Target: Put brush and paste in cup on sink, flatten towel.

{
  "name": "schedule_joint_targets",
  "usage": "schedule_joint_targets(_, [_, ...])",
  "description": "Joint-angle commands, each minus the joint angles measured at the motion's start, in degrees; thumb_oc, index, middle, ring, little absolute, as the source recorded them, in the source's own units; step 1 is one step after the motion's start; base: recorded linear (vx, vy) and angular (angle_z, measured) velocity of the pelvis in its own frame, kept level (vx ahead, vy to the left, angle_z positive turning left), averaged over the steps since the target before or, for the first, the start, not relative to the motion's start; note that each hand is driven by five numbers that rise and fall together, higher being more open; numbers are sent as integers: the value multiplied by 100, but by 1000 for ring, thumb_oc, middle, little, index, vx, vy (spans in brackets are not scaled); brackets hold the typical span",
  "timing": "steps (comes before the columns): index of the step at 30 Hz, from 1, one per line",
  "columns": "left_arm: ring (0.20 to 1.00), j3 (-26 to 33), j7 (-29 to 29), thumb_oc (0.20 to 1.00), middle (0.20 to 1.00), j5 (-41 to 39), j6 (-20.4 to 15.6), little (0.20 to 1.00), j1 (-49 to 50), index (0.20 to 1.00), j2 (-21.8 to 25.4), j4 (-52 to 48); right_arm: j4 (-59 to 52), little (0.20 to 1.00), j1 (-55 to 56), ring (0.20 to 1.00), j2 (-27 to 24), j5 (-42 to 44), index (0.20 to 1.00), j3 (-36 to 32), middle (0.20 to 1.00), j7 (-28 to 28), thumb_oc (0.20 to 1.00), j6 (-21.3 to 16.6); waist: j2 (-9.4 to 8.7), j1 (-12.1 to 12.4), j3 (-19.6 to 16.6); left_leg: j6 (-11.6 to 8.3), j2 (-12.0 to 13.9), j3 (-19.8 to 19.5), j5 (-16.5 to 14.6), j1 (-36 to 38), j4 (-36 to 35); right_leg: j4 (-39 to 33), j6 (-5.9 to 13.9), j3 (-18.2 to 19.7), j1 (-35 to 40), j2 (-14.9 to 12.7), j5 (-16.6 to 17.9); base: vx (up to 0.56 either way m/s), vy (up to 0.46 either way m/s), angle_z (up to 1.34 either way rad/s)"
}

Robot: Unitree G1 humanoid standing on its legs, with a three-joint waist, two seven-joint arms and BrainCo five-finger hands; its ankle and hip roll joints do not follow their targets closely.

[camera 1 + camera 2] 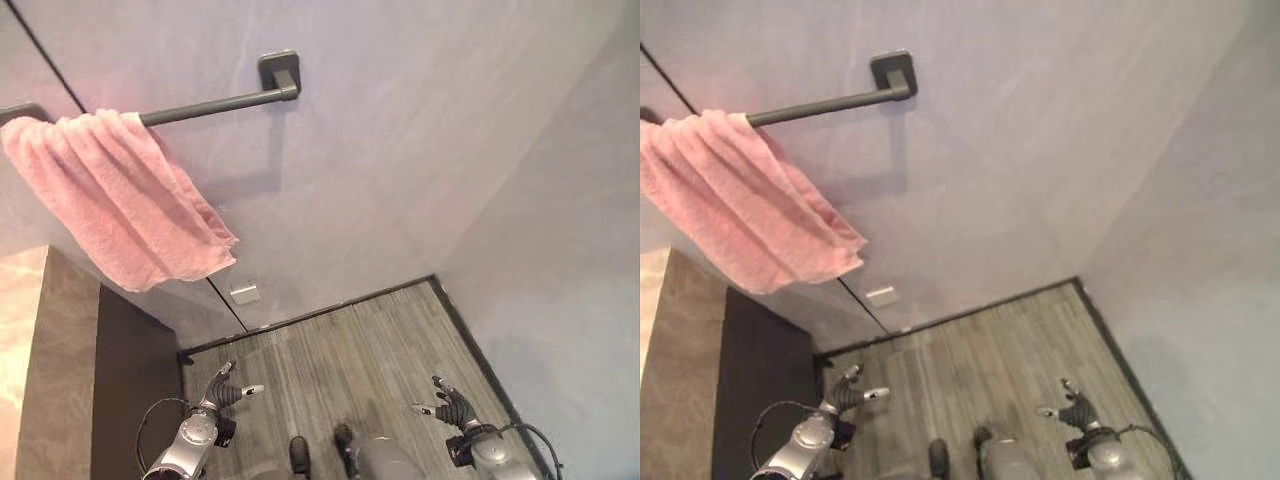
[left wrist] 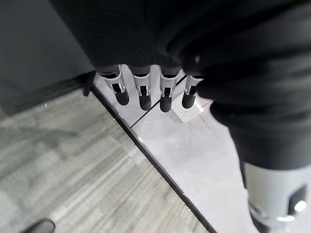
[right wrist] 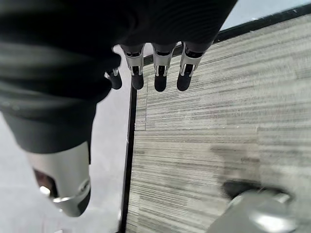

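Bunched pink towel (image 1: 115,200) on rail (image 1: 215,103), well above both empty hands.

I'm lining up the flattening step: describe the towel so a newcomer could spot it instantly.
Find the dark towel bar on the pale wall. The pink towel hangs bunched over its far end, beside the counter, the one soft, coloured thing there.

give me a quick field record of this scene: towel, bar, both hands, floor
towel: pink towel draped over the bar, bunched and hanging unevenly, not flat
bar: dark towel bar mounted on the pale wall
left hand: left hand low over the floor, fingers straight, holding nothing
right hand: right hand low over the floor, fingers straight, holding nothing
floor: grey wood-look floor
counter: stone-look countertop at the robot's left
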Motion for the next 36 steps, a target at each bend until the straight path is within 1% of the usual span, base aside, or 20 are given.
schedule_joint_targets(1, [1000,84,37,1000,1000,21,-166,1000,-192,1000,106,-124,-197,1000,-56,1000,-178,196,1000,-58,1000,-52,1000,-206,-115,-47,-201,-77,-362,20,-474,-108,704,-625,494,129,203,5,454,55,-70,46])
schedule_joint_targets(4, [1000,87,22,1000,1000,-22,-163,1000,-181,1000,86,-194,-168,1000,-41,1000,-228,250,1000,-110,1000,-77,1000,-208,-101,-44,-222,-116,-435,-53,-536,-178,984,-749,475,226,283,-4,491,77,-80,30])
schedule_joint_targets(5, [1000,94,-9,1000,1000,-49,-176,1000,-172,1000,44,-253,-186,1000,-53,1000,-295,313,1000,-180,1000,-86,1000,-212,-95,-37,-198,-267,-527,-37,-494,-363,1537,-893,441,135,386,-95,544,48,-52,19])
schedule_joint_targets(7, [1000,97,51,1000,1000,-110,-181,1000,-234,1000,-26,-236,-225,1000,-93,1000,-375,312,1000,-225,1000,-110,1000,-214,-114,-58,-120,-508,-509,148,-319,-740,2152,-1010,429,-25,493,-250,587,15,-44,43])
schedule_joint_targets(8, [1000,97,51,1000,1000,-110,-181,1000,-234,1000,-26,-236,-225,1000,-93,1000,-376,312,1000,-225,1000,-110,1000,-214,-112,-60,-122,-508,-508,145,-322,-747,2159,-1011,428,-28,490,-249,588,-14,2,51])
schedule_joint_targets(9, [1000,93,64,1000,1000,-119,-176,1000,-264,1000,-50,-225,-240,1000,-107,1000,-411,284,1000,-247,1000,-140,1000,-195,-136,-100,-116,-548,-254,470,-269,-831,2116,-1059,441,-120,525,-369,583,14,35,43])
schedule_joint_targets(10, [1000,57,26,1000,1000,-94,-180,1000,-293,1000,-76,-225,-213,1000,-114,1000,-445,269,1000,-292,1000,-205,1000,-174,-220,-93,-121,-496,143,742,-332,-931,2036,-1179,471,-200,633,-582,572,17,37,51])
schedule_joint_targets(11, [1000,53,26,1000,1000,-94,-180,1000,-294,1000,-76,-224,-214,1000,-111,1000,-444,268,1000,-295,1000,-206,1000,-174,-220,-89,-112,-495,144,743,-345,-923,2048,-1191,472,-200,651,-583,570,72,54,61])
schedule_joint_targets(12, [1000,30,37,1000,1000,-39,-196,1000,-269,1000,-18,-198,-230,1000,-133,1000,-473,256,1000,-294,1000,-234,1000,-165,-213,-40,-181,-457,240,411,-373,-866,1752,-1189,499,-129,657,-619,514,69,78,38])
schedule_joint_targets(13, [1000,15,63,1000,1000,-53,-189,1000,-251,1000,-19,-187,-215,1000,-120,1000,-463,286,1000,-312,1000,-265,1000,-170,-208,-54,-196,-538,485,376,-149,-902,1571,-1182,527,-145,638,-681,504,99,111,7])
schedule_joint_targets(14, [1000,5,106,1000,1000,-116,-164,1000,-248,1000,-18,-181,-211,1000,-117,1000,-455,378,1000,-336,1000,-266,1000,-174,-190,-54,-216,-593,593,225,16,-821,1335,-1133,546,-177,575,-725,480,45,80,-22])
schedule_joint_targets(15, [1000,5,106,1000,1000,-117,-164,1000,-248,1000,-18,-181,-211,1000,-117,1000,-455,378,1000,-336,1000,-266,1000,-174,-191,-55,-215,-594,591,224,20,-817,1329,-1132,546,-178,577,-726,479,93,118,-13])
schedule_joint_targets(16, [1000,19,127,1000,1000,-173,-186,1000,-249,1000,-13,-163,-257,1000,-179,1000,-441,452,1000,-329,1000,-236,1000,-175,-104,-57,-274,-610,520,-55,-63,-593,1032,-1109,585,-96,535,-703,425,103,139,-12])
schedule_joint_targets(17, [1000,17,111,1000,1000,-157,-189,1000,-242,1000,-11,-167,-272,1000,-180,1000,-428,472,1000,-342,1000,-230,1000,-176,-30,-104,-313,-610,568,118,-76,-423,711,-1141,604,-123,569,-710,415,106,139,-18])
schedule_joint_targets(18, [1000,17,111,1000,1000,-156,-189,1000,-240,1000,-14,-167,-275,1000,-177,1000,-431,473,1000,-342,1000,-230,1000,-175,-30,-92,-302,-611,570,132,-58,-381,665,-1147,604,-111,588,-707,417,114,160,-22])
schedule_joint_targets(19, [1000,39,90,1000,1000,-96,-202,1000,-176,1000,20,-231,-327,1000,-190,1000,-406,531,1000,-374,1000,-226,1000,-178,64,-77,-386,-575,498,73,-80,-216,440,-1226,633,-84,601,-730,465,96,154,-10])
schedule_joint_targets(28, [1000,167,16,1000,1000,57,-190,1000,71,1000,340,-707,-923,1000,-358,1000,-264,612,1000,-381,1000,-180,1000,-206,81,122,-435,-412,314,294,-154,75,42,-1605,888,165,655,-919,755,22,128,-21])
schedule_joint_targets(31, [1000,165,-66,1000,1000,257,-201,1000,144,1000,533,-1184,-1224,1000,-409,1000,-273,595,1000,-421,1000,-195,1000,-252,68,134,-461,-384,286,327,-176,68,-28,-1702,958,191,609,-976,834,-21,85,-14])
schedule_joint_targets(33, [1000,124,-449,1000,1000,460,-197,1000,258,1000,951,-2217,-1617,1000,-462,1000,-383,550,1000,-544,1000,-132,1000,-258,57,154,-466,-357,265,391,-216,5,-34,-1767,1060,226,495,-1027,935,-43,91,-15])
schedule_joint_targets(36, [1000,177,-803,1000,1000,525,-253,1000,287,1000,1467,-3244,-1941,1000,-552,1000,-487,418,1000,-621,1000,-87,1000,-257,48,168,-477,-341,256,411,-243,-5,-34,-1767,1107,243,461,-1061,947,-14,56,-12])
